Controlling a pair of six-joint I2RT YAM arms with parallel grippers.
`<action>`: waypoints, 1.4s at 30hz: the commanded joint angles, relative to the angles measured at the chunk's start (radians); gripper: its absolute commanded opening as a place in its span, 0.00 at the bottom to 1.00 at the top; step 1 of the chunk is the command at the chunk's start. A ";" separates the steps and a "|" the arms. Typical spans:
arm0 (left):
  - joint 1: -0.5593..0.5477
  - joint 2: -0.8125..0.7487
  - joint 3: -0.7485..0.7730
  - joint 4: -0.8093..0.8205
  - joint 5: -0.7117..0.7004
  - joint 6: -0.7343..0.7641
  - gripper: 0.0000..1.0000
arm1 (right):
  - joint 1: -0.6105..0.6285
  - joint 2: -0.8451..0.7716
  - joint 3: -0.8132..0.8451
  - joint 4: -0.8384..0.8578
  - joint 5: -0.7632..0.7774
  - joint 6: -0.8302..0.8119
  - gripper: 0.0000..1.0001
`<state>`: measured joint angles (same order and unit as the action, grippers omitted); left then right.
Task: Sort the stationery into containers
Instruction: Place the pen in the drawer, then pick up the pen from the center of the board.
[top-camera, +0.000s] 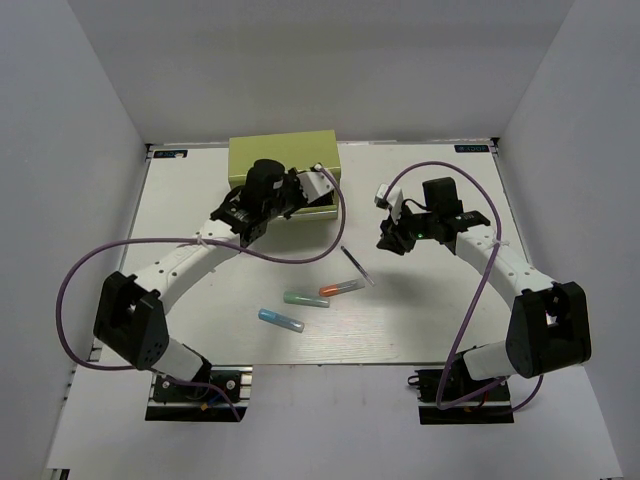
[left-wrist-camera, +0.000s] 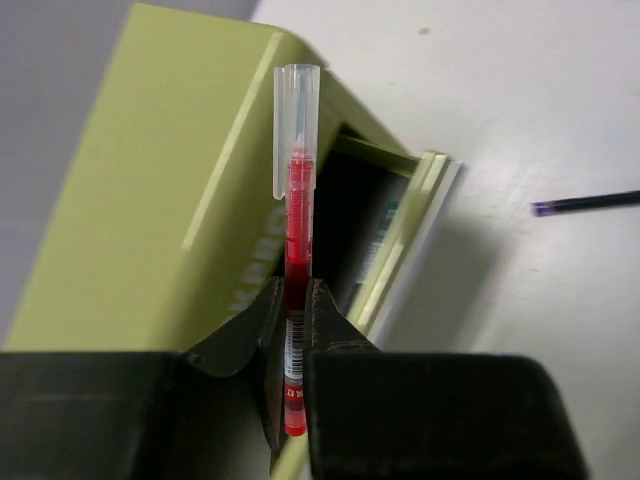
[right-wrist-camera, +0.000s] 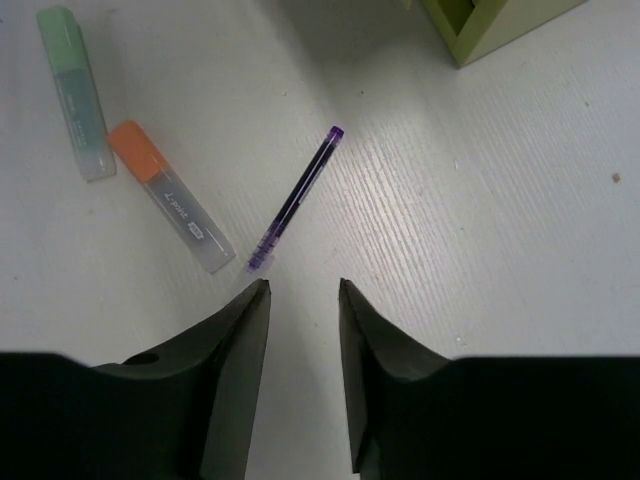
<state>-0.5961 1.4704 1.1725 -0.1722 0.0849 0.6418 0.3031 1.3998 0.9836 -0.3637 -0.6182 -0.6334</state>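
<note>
White tabletop (top-camera: 440, 320), boxed in by pale walls, with two robot arms reaching across it. On the left, the left gripper (left-wrist-camera: 296, 292) is clamped on a thin red pen (left-wrist-camera: 298, 210). The pen sticks straight out ahead of the fingers, clear cap foremost. Past the pen sits an olive-green box (left-wrist-camera: 140, 190), its drawer (left-wrist-camera: 405, 235) pulled open just right of the pen's line.

The step in hand looks like dropping the red pen in. The next move calls for bringing it over the drawer gap, then letting go.

Between the arms lie a blue marker (top-camera: 281, 319), a green marker (top-camera: 306, 298) and an orange marker (top-camera: 338, 288), none yet sorted. On the right, the right gripper (right-wrist-camera: 303, 295) hovers empty, jaws moderately apart. A thin dark pen (right-wrist-camera: 295, 200) lies just ahead of its fingertips.
</note>
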 joint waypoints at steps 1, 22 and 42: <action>0.039 0.027 0.049 0.008 -0.024 0.117 0.00 | -0.001 -0.010 -0.010 0.022 -0.028 -0.009 0.41; 0.125 0.074 0.039 0.071 0.012 0.124 0.63 | 0.007 -0.006 -0.025 0.039 -0.043 -0.008 0.90; 0.107 -0.280 0.026 -0.029 -0.056 -0.242 1.00 | 0.152 0.205 0.040 0.216 0.196 0.221 0.70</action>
<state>-0.4866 1.2835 1.1847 -0.1722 0.0700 0.5671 0.4232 1.5803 1.0080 -0.2504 -0.5171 -0.4904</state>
